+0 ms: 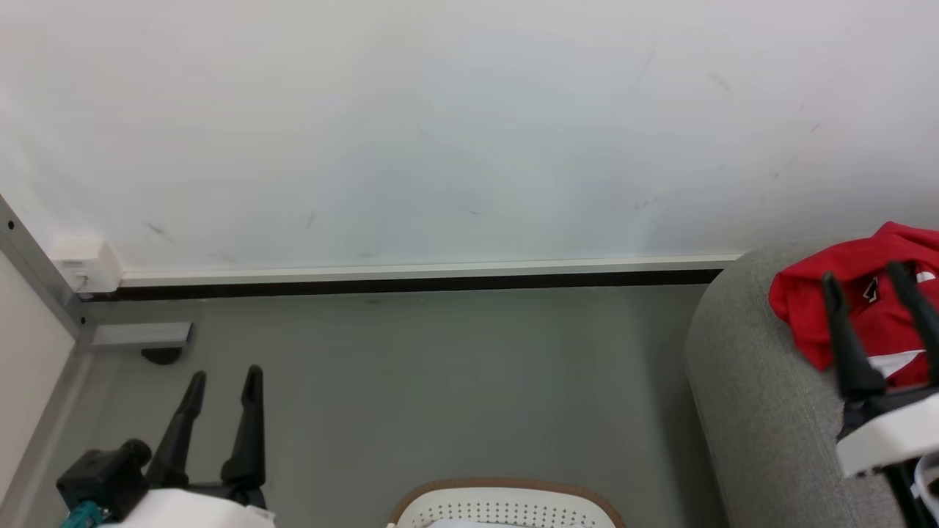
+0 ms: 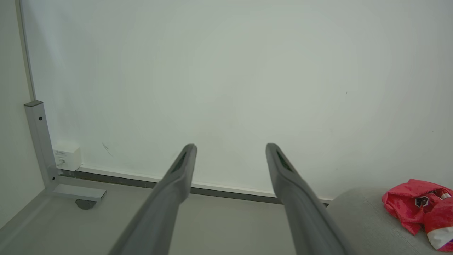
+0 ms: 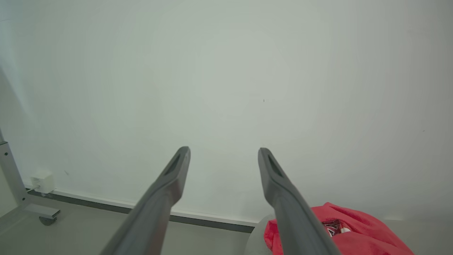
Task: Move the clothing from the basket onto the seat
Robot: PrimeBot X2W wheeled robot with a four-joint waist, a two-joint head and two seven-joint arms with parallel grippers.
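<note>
At right edge, clothing (image 1: 814, 308): red heap on seat (image 1: 755, 411)
Left pincer (image 1: 224, 372): lower left, wide, empty
Right pincer (image 1: 861, 271): lower right, wide, empty
Basket (image 1: 506, 506): bottom centre

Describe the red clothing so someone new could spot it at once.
Below the white wall, the grey seat sits at the head view's right edge. The clothing lies crumpled on it. Among pale surroundings it alone is bright red, with white bands and a black-and-white patch.
</note>
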